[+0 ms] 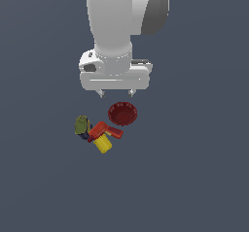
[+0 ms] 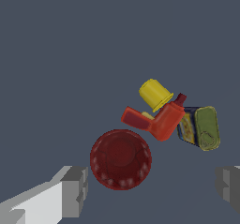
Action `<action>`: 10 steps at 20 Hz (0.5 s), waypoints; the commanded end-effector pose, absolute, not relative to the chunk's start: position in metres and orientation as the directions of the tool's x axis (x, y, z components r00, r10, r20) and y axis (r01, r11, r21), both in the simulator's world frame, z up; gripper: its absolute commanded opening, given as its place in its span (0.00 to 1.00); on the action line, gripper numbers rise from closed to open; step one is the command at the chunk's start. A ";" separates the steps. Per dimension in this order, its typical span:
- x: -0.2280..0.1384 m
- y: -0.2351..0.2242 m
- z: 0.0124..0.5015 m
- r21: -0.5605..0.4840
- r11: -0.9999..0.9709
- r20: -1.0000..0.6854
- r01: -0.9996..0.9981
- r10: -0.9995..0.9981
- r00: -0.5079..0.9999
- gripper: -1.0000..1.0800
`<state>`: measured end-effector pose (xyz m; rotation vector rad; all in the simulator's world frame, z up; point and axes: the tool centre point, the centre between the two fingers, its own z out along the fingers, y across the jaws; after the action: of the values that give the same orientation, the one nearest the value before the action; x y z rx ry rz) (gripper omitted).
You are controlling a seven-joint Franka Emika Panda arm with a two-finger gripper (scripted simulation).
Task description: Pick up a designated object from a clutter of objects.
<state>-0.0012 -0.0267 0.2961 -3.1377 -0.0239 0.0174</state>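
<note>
The designated object, a can with an olive-green end and navy-blue sides, stands upright at the exterior view's left of the clutter of objects; the wrist view shows the can (image 2: 202,127) too. A red tool-shaped piece (image 1: 103,129) touches it, with a yellow cylinder (image 1: 102,144) against that piece. My gripper (image 1: 116,94) hangs open above the floor, over the dark red ribbed bowl (image 1: 122,113) and apart from the can. Both grey fingertips (image 2: 75,190) frame the bowl (image 2: 120,159) in the wrist view, and nothing lies between them.
The objects rest on a plain dark grey-blue floor (image 1: 194,177). The red tool-shaped piece (image 2: 159,117) and yellow cylinder (image 2: 155,94) press close to the can's navy side.
</note>
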 end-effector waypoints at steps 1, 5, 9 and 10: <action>0.001 -0.036 0.286 -0.008 -1.000 -0.011 0.024 0.024 1.000 0.96; 0.006 -0.057 0.263 -0.014 -0.999 -0.009 0.044 0.044 0.999 0.96; 0.010 -0.085 0.233 -0.019 -0.997 -0.005 0.070 0.070 0.998 0.96; 0.010 -0.094 0.224 -0.020 -0.997 -0.004 0.078 0.078 0.997 0.96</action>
<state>0.0097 -0.0814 0.2368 -3.1210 -0.1056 0.0086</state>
